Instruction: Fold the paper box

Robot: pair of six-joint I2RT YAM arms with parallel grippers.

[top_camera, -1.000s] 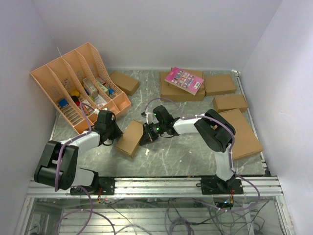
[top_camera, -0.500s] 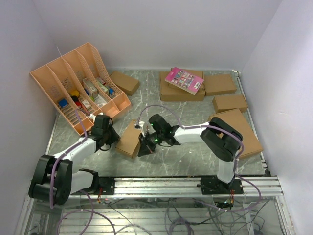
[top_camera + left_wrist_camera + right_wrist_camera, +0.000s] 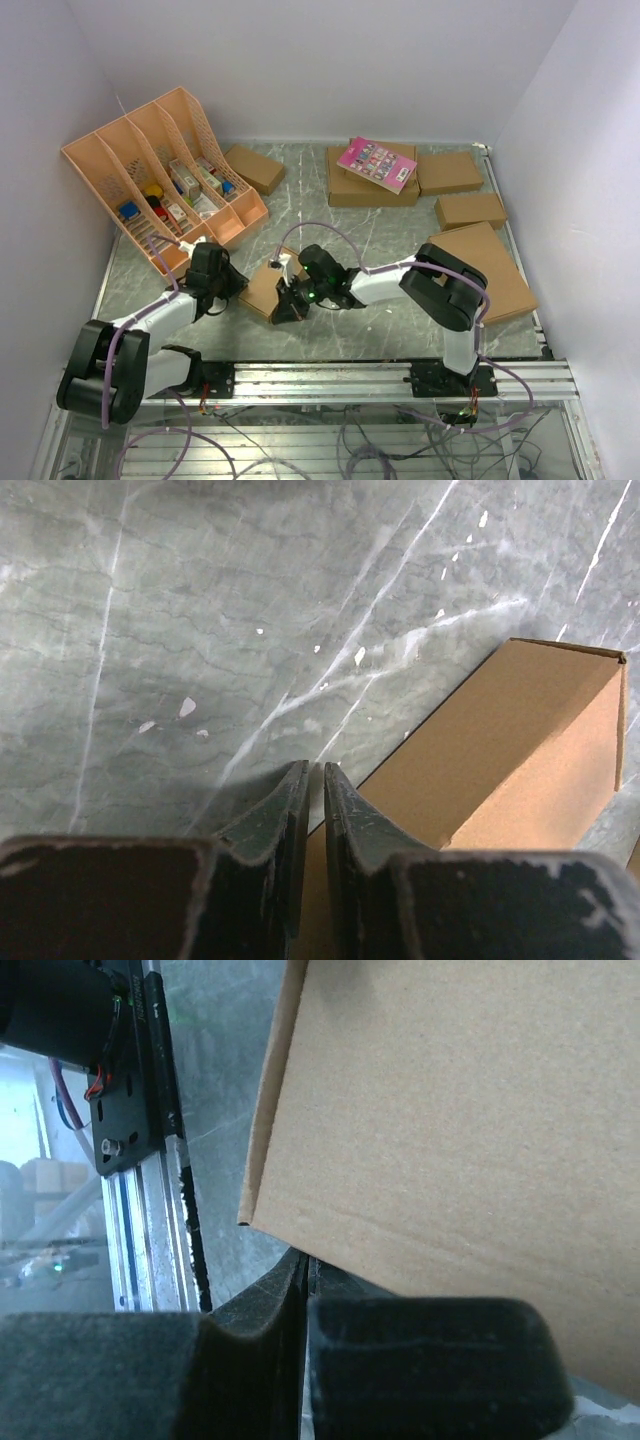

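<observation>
The paper box (image 3: 262,287) is a small closed brown cardboard oblong lying on the marble table between my two arms. My left gripper (image 3: 232,284) is at its left side, fingers shut. In the left wrist view its fingertips (image 3: 312,770) are closed to a thin slit, with the box (image 3: 500,750) just to their right and partly under them. My right gripper (image 3: 283,303) is at the box's near right corner, shut. In the right wrist view the closed tips (image 3: 306,1258) sit right under the edge of the box (image 3: 450,1110).
An orange file rack (image 3: 160,170) with small items stands at the back left. Several other brown boxes lie at the back and right (image 3: 253,167) (image 3: 450,172) (image 3: 495,270), one under a pink card (image 3: 377,163). The aluminium rail (image 3: 320,380) runs along the near edge.
The right gripper has moved toward the near edge, down and left around the box's near corner. The box now looks shorter and more turned.
</observation>
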